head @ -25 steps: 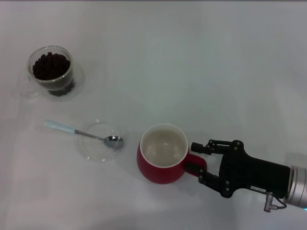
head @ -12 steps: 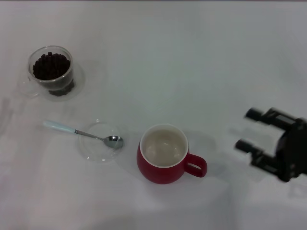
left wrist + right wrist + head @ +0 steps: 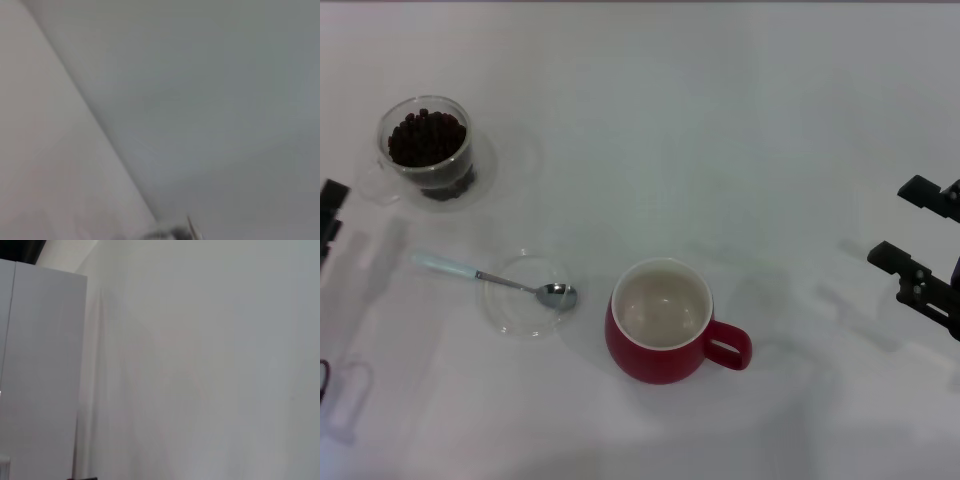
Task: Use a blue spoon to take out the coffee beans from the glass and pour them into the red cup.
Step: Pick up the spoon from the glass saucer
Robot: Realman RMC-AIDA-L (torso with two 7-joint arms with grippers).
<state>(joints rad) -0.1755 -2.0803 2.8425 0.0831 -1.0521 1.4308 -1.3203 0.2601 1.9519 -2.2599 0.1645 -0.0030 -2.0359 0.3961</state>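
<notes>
White tabletop [image 3: 720,120], plain, seen from the head view; both wrist views show only blank pale surfaces

- Glass [image 3: 425,145]: far left of the table, small, clear, double-walled, upright; holds the coffee beans [image 3: 420,138], dark, heaped to near the rim. Same place as a second ago
- Blue spoon [image 3: 495,280]: lying flat nearer the robot than the glass; pale blue handle points left, metal bowl rests on a flat round clear glass dish [image 3: 525,295]. Unmoved
- Red cup [image 3: 665,322]: just right of the dish and apart from it, upright, cream inside, no beans visible in it, loop handle turned right. Unmoved
- Right gripper [image 3: 910,225]: at the right edge of the head view, well apart from the red cup, two black fingers spread wide, nothing between them. A second ago it stood at the cup's handle; half a second ago it was already partway to the right
- Left gripper [image 3: 330,215]: only a dark sliver at the left edge, near the glass and spoon handle; jaw state cannot be told. Absent from both earlier head views
</notes>
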